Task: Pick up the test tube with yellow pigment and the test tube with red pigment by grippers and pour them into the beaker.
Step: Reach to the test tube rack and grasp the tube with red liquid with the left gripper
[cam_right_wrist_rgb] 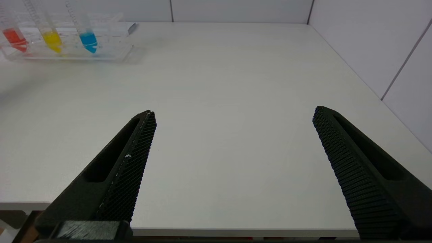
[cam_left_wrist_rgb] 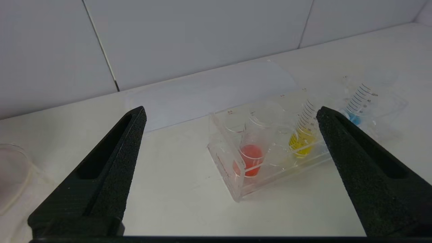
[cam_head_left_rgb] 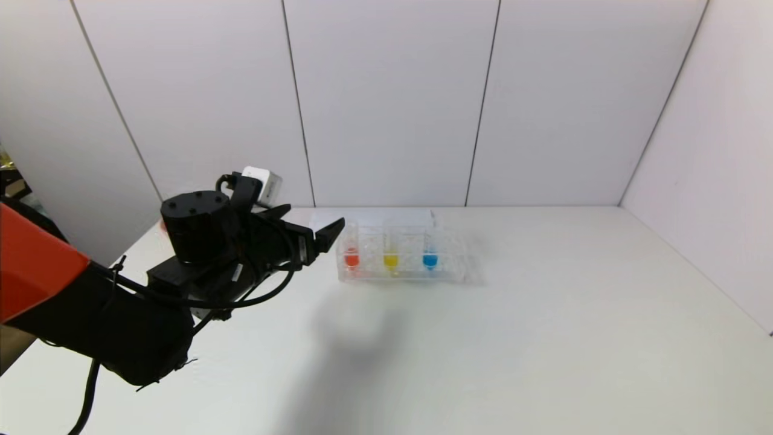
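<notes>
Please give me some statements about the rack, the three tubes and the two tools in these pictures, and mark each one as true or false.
1. The test tube with red pigment stands in the clear tube rack. True.
2. The left tool is shut on the test tube with yellow pigment. False: its jaws are wide open and hold nothing; it is beside the rack, near the red end.
3. The yellow tube stands between the red tube and the blue tube. True.
4. The right tool holds the blue tube. False: it is open and empty, over bare table, far from the rack.
5. All three tubes lie flat on the table. False: all three stand in the rack.
</notes>
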### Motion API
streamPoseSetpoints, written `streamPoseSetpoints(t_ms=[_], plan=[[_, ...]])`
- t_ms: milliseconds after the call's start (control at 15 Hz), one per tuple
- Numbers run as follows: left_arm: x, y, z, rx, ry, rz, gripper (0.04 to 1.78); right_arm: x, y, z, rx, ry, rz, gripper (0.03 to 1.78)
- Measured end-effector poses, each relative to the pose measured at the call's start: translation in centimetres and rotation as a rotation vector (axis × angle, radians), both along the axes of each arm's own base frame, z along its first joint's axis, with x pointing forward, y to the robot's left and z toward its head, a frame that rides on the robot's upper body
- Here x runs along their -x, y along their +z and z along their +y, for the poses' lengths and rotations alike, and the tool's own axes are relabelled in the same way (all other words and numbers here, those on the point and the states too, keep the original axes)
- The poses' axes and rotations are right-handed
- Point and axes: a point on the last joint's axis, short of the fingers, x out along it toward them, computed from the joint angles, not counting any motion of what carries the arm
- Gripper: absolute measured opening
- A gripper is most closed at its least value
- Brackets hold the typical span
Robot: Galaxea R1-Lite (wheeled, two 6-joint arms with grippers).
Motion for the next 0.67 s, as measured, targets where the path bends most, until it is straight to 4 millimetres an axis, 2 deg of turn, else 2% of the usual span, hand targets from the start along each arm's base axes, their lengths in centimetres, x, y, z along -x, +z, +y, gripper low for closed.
streamPoseSetpoints(t_ms=[400,667], plan=[[-0.9,-2.2,-3.0,-0.015,0.004,0.029,1.76,0.0,0.0,0.0,0.000,-0.001,0.000,1.70],[-1.8,-3.3,-4.3,-0.020,0.041,0.031,1.76,0.0,0.0,0.0,0.000,-0.001,0.000,1.70]])
